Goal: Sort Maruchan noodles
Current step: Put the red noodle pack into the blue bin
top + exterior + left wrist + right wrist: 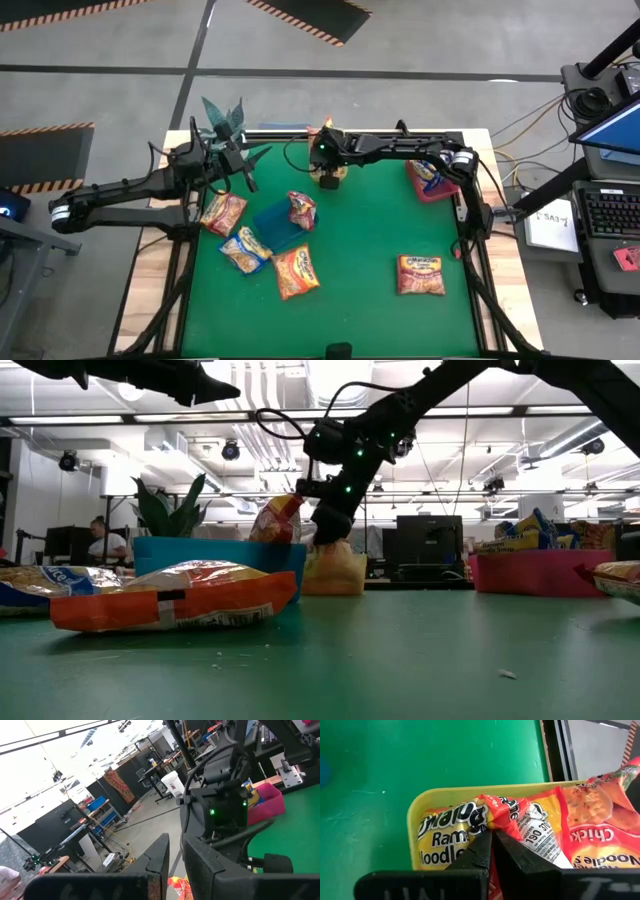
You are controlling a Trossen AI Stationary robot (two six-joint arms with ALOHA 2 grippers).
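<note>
We see right tool (491,845) closed, pressed into crinkled glossy noodle packet (485,827) inside yellow plastic bin (445,795), 12 o'clock on green surface (360,290); left tool (172,865) nearly closed, empty, at 10 o'clock.

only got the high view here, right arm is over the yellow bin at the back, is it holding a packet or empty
Observer: The right gripper is shut, fingers together over an orange packet lying in the yellow bin.
Operator: anything else in that bin
Observer: Yes, a second orange packet lies beside it.
Operator: and the left one
Observer: The left gripper hangs above the table, nothing between its fingers.
</note>
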